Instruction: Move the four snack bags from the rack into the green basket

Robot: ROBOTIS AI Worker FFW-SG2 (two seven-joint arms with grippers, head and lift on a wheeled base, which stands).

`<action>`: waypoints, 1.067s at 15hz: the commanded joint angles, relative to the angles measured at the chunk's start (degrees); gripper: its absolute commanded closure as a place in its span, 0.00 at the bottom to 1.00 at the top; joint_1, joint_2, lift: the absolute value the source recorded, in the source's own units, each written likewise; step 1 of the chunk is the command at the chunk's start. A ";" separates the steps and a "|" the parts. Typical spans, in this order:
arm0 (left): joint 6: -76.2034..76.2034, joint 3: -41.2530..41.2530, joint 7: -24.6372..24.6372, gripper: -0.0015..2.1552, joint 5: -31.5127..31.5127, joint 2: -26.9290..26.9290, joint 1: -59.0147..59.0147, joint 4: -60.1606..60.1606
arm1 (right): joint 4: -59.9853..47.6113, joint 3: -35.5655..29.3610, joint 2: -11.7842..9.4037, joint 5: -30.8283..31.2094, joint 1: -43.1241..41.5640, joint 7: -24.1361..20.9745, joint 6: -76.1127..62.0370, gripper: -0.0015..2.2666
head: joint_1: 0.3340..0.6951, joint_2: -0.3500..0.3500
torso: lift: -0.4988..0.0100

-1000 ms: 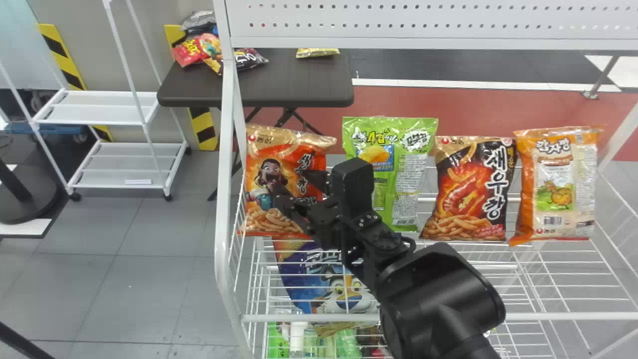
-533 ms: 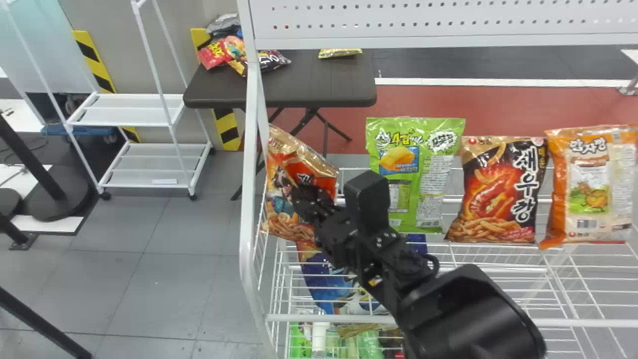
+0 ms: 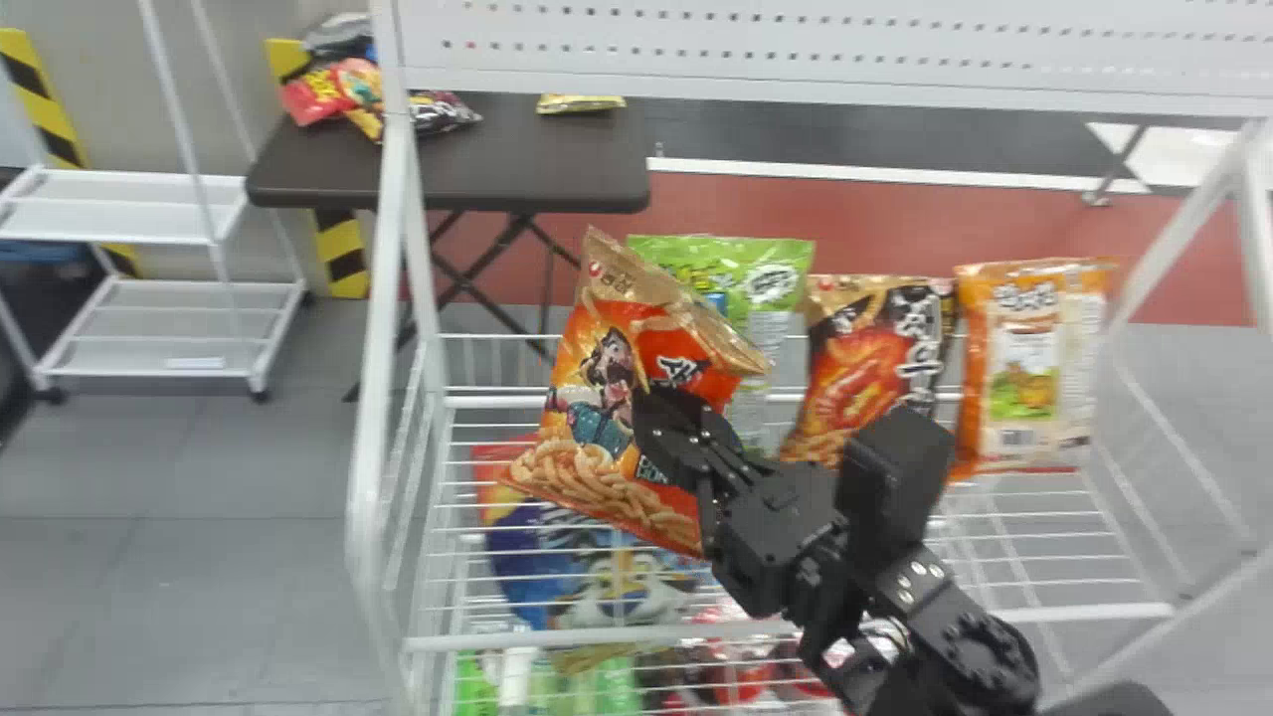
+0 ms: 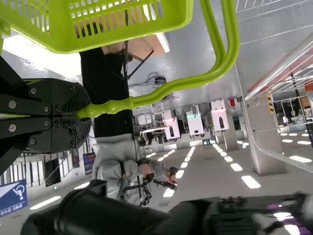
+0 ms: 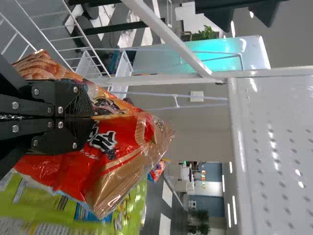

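Observation:
My right gripper (image 3: 676, 423) is shut on the orange snack bag (image 3: 597, 398), which hangs tilted above the wire rack (image 3: 557, 633), partly in front of the green bag (image 3: 776, 338). Right of it on the rack, the black-and-red bag (image 3: 865, 373) and the orange-and-cream bag (image 3: 1029, 368) stand side by side. In the right wrist view the gripper (image 5: 93, 117) pinches the crumpled orange bag (image 5: 122, 161), with the green bag (image 5: 24, 205) beside it. The left gripper (image 4: 83, 111) is parked, shut on the handle of the green basket (image 4: 117, 24).
A white upright (image 3: 383, 298) bounds the rack's left side and a perforated panel (image 3: 796, 50) spans its top. More packages, including a blue bag (image 3: 527, 567), lie on the level below. Behind stand a dark table (image 3: 537, 159) and a white cart (image 3: 149, 308).
The orange bag has come away from its spot at the rack's left end, creased and tilted, moving right with my right gripper. The head view has shifted sideways.

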 commanded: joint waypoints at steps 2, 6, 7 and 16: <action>-0.15 1.14 0.24 0.70 -0.14 -0.17 0.91 -0.50 | -11.52 -10.09 -4.19 -5.76 9.37 2.58 10.95 0.90 | 1.00 0.16 | 0.98; -0.33 1.66 0.68 0.70 -0.32 -0.52 0.91 -0.50 | -19.26 -26.00 -3.31 -13.05 20.10 12.07 17.63 0.90 | 1.00 0.00 | 0.98; -0.33 2.45 0.59 0.70 -0.05 -0.52 0.91 -0.59 | -20.31 -30.13 -1.73 -14.55 21.86 15.59 20.80 0.90 | 1.00 0.00 | 0.98; -0.33 3.60 0.06 0.70 0.48 -0.70 1.53 -3.93 | -11.43 -33.47 -0.06 -14.46 22.65 30.79 46.46 0.90 | 1.00 0.00 | 0.98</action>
